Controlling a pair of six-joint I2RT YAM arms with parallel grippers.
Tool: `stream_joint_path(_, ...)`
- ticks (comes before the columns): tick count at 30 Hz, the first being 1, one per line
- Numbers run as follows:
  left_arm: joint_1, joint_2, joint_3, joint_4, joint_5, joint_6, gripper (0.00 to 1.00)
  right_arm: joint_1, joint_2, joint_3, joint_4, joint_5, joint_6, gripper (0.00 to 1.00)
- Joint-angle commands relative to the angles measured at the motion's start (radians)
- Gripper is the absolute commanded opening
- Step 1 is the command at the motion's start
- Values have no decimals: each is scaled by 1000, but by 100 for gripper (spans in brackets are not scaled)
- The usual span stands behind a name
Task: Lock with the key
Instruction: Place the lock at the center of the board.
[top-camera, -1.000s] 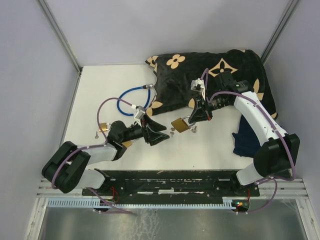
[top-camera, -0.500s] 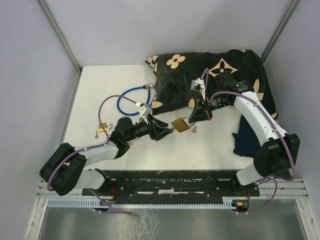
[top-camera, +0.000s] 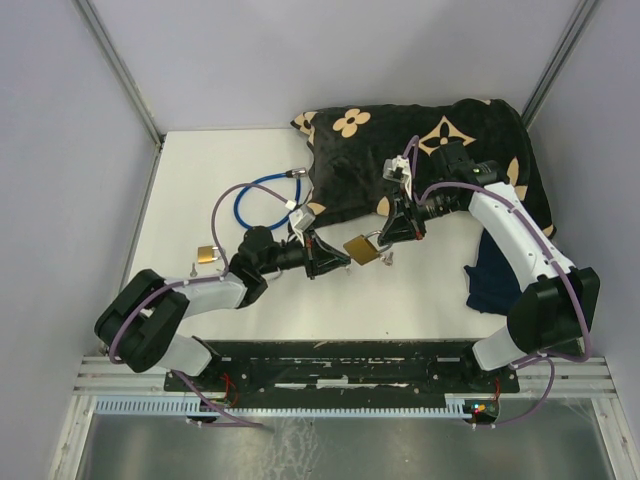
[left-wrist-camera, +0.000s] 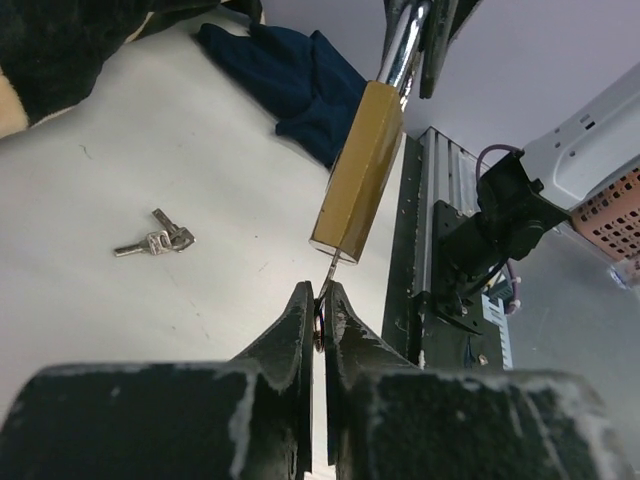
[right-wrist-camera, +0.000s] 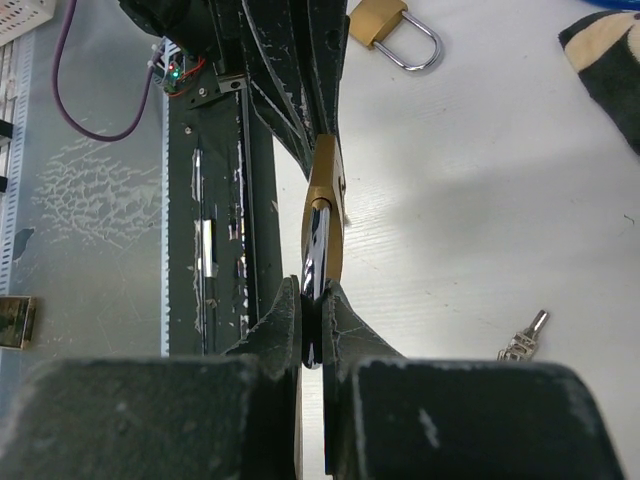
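My left hand is pinched shut on the thin key, which pokes into the bottom of the padlock at 1 o'clock. Farther on, my right hand is shut on its shiny loop. I think the padlock is hard and heavy and the key tiny and slippery, so I should pinch its flat head tight.

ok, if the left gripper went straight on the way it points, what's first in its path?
The rectangular brass padlock hanging from the right gripper: its bottom face sits just ahead of the left gripper, whose fingers pinch a small metal key aimed at it.
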Motion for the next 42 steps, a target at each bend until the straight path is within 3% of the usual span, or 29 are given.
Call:
stream_joint_path(1,15,8,24,83,46,-7,3,-3,-38,21,17,-126,-1,2)
stream_joint_path(8,115,-35,-56,107,57,-32,3,-11,-39,26,32,-57,11,2)
stream_joint_path(15,201,-36,-135,64,87,-31,3,-52,-63,-27,178,-5,153,2)
stream_joint_path(19,201,-42,-96,-164,-27,-31,3,-57,-15,-71,267,135,246,2)
stream_joint_path(23,200,-14,-26,-366,-94,-72,4,-52,155,-68,283,172,346,2)
stream_joint_path(29,193,11,18,-537,-169,-79,10,-26,288,-91,399,164,511,2)
stream_joint_path(37,191,74,60,-614,-261,-58,12,-31,338,-138,589,192,684,4)
stream_joint_path(42,191,27,74,-674,-414,-54,40,-32,314,-255,858,299,953,11)
